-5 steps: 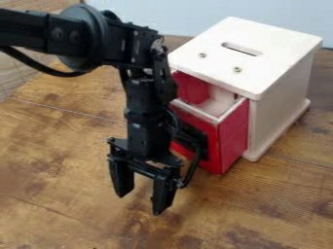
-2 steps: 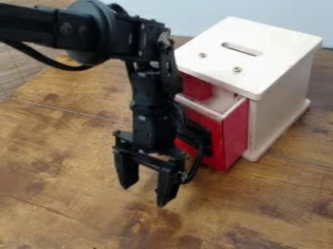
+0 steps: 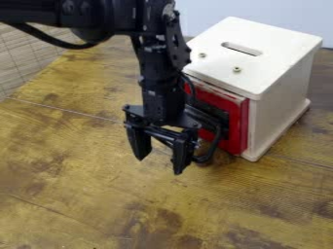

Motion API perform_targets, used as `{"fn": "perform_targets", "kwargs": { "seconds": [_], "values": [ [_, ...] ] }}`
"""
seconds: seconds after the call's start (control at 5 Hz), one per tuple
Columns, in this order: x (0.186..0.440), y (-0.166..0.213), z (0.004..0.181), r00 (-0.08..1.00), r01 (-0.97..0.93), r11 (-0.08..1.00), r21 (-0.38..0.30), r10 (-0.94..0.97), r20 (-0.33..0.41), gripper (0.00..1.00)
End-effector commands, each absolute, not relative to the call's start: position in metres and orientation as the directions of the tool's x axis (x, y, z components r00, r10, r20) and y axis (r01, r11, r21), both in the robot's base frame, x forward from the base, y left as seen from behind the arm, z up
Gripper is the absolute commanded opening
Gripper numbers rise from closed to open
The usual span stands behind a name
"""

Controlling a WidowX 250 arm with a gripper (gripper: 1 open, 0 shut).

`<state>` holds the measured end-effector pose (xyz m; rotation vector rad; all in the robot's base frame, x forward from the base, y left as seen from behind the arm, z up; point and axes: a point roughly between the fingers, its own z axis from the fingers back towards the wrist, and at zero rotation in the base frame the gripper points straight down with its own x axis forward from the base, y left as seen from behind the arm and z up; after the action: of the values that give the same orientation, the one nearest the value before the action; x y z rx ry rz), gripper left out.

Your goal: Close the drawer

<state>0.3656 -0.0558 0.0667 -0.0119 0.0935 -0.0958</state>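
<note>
The red drawer (image 3: 221,119) sits in the cream-white cabinet (image 3: 267,78) and sticks out only a little at the front left. Its black loop handle (image 3: 216,131) is partly hidden behind my arm. My black gripper (image 3: 160,154) hangs fingers-down right in front of the drawer's red panel, against or very near the handle. Its fingers are spread apart and hold nothing.
The cabinet has a slot on top (image 3: 240,48) and stands on a worn wooden table (image 3: 78,195). A woven mat (image 3: 29,53) lies at the far left. My black arm (image 3: 117,15) reaches in from the upper left.
My gripper has moved right and toward the cabinet. The drawer has slid inward and now sticks out much less than a second ago.
</note>
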Motion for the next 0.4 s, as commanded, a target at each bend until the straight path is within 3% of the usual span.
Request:
{"fn": "perform_targets", "kwargs": {
  "seconds": [0.0, 0.2],
  "values": [
    [0.3826, -0.0556, 0.0915, 0.997, 0.080, 0.997, -0.008, -0.080, 0.012, 1.00],
    [0.3848, -0.0549, 0.0907, 0.997, 0.074, 0.997, -0.003, -0.074, 0.017, 1.00]
  ]
}}
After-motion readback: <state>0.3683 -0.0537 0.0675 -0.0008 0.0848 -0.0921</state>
